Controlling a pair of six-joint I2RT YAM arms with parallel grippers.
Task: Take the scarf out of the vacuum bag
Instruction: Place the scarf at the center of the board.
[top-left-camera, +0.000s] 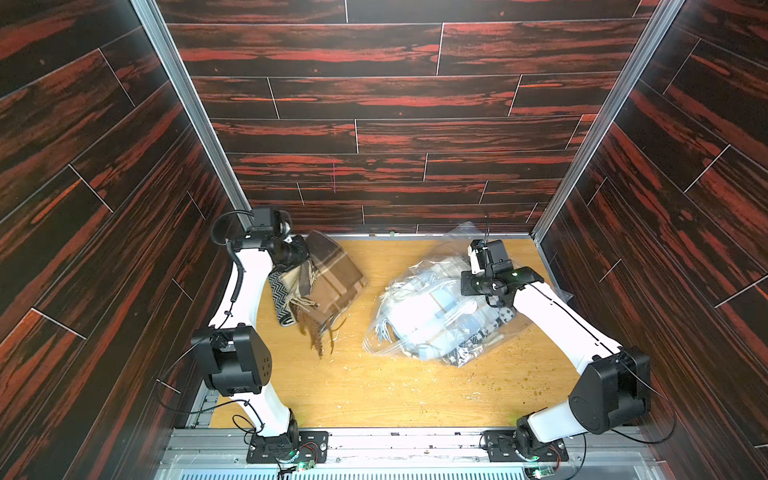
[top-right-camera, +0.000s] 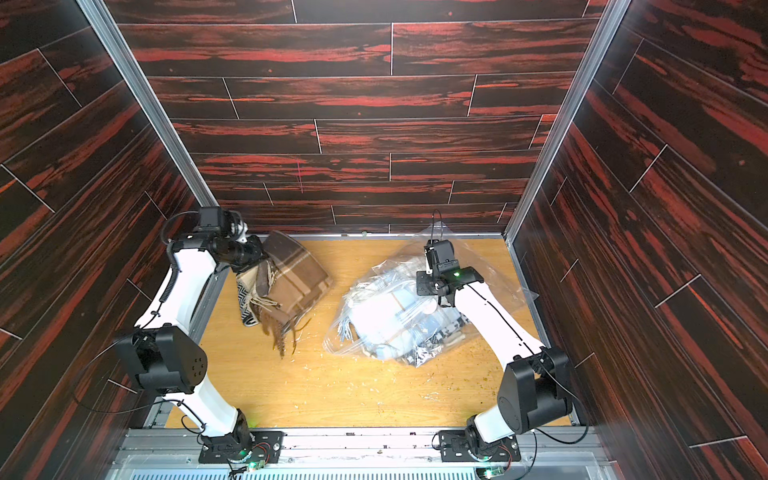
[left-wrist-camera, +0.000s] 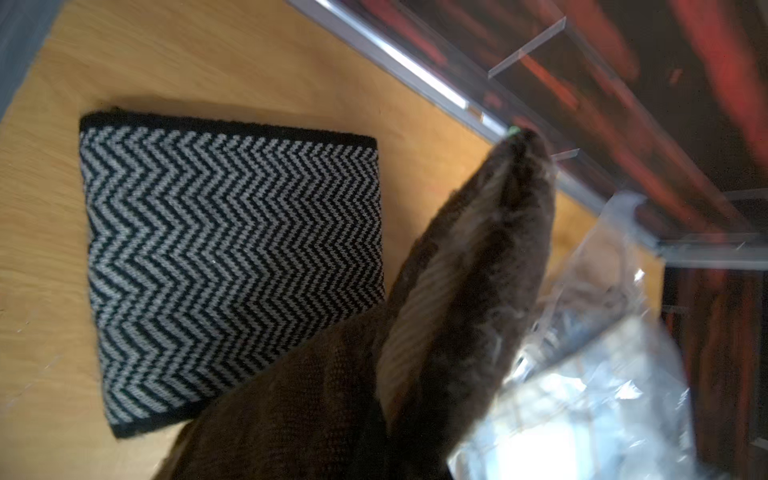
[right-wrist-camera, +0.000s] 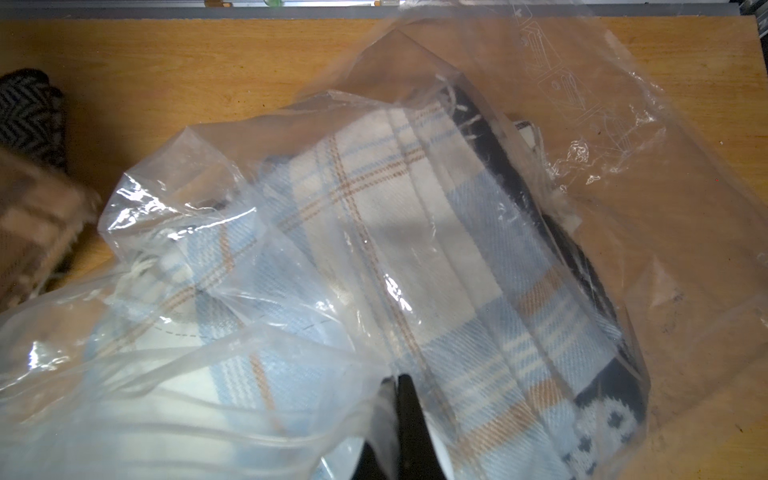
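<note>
Tabletop (top-left-camera: 374, 395), far left: left gripper (top-left-camera: 305, 259) clenched on brown plaid scarf (top-left-camera: 332, 282), fringe hanging toward near edge, partly over flat zigzag scarf (left-wrist-camera: 232, 257). Centre-right, vacuum bag (top-left-camera: 432, 320) stuffed with blue plaid scarves (right-wrist-camera: 415, 232), long axis slanting near-left to far-right. Right gripper (right-wrist-camera: 397, 380) pinched tight on its plastic.

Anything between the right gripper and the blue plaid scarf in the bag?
Yes: the clear film of the vacuum bag. The right gripper is shut on a fold of it; the blue plaid scarf lies inside, under the plastic.
</note>
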